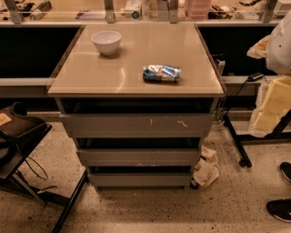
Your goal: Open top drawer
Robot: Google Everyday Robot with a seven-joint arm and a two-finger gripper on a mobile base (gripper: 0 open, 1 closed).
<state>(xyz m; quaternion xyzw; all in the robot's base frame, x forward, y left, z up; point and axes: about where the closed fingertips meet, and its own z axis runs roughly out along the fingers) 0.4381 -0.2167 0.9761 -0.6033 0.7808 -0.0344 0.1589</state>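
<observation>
Currently the gripper is partly in frame at the right edge, state of its jaws untellable; handle-less top drawer (136, 125), mid-frame, offers only its upper edge, so a pull may slip off.

gripper only partly in frame; top drawer (136, 125) inside hidden in shadow under tabletop (136, 84); packet (162, 73) label unreadable; shoes (282, 209) cut off at right edge; far clutter (136, 8) blurred
</observation>
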